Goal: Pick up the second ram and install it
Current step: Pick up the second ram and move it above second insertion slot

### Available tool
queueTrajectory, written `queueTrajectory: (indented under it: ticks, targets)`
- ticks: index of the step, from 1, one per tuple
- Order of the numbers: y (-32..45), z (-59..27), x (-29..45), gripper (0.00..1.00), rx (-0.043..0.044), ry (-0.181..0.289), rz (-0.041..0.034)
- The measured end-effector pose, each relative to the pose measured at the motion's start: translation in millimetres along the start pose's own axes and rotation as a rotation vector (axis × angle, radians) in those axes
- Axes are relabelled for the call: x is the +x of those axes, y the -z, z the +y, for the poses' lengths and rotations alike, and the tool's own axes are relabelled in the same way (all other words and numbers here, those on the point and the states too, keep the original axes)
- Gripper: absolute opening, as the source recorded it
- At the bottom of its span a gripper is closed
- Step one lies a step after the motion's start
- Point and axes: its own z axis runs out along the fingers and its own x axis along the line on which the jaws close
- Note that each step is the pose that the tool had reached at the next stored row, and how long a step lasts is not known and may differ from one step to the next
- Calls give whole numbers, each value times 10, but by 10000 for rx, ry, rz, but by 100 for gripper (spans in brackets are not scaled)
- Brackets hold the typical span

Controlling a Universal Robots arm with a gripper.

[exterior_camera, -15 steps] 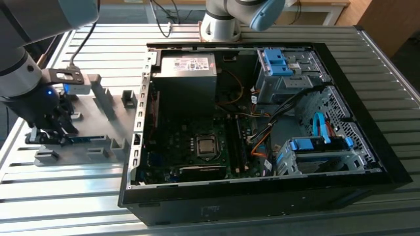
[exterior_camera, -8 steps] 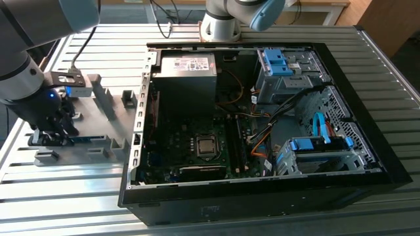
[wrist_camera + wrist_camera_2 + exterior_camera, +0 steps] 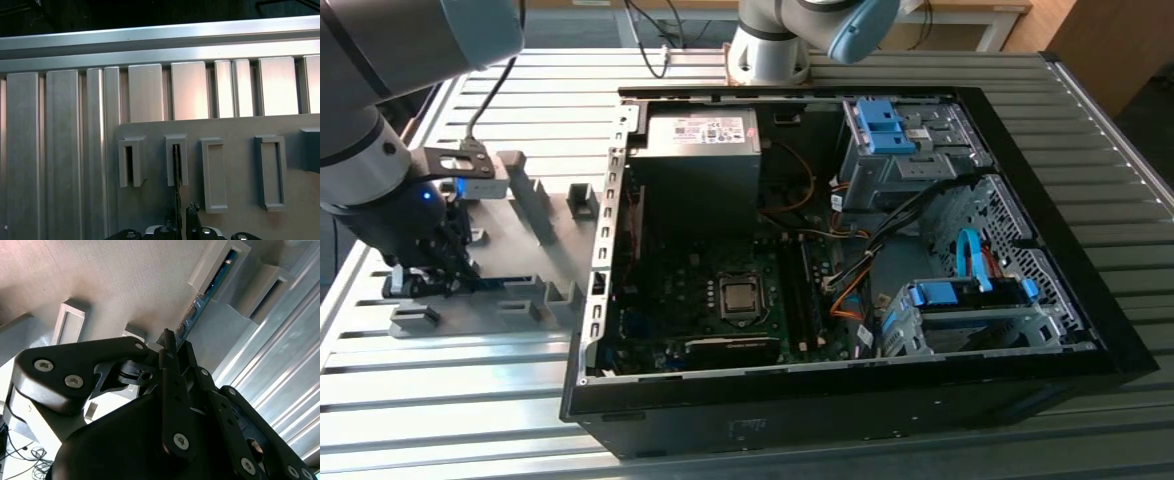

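Surface: ribbed metal table (image 3: 454,400), open computer case (image 3: 854,400) mid-frame.
Second ram (image 3: 200,302): on edge in the gray rack (image 3: 540,215), lower left of the exterior view, upper edge exposed for grasping.
Gripper (image 3: 175,340): closing around that edge.

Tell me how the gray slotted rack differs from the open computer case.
The rack is light gray, the case black. The rack lies at the exterior view's left with the gripper over it; the case sits to its right. The rack holds a slim ram on edge in a slot; the case holds a motherboard, cables and blue clips. Both rest on the ribbed metal table.
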Motion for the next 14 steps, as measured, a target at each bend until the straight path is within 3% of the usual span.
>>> queueTrajectory:
  ticks: [1, 14]
  targets:
    - [-1, 0, 0, 23, 0, 0, 0]
    - [-8, 0, 0, 23, 0, 2, -1]
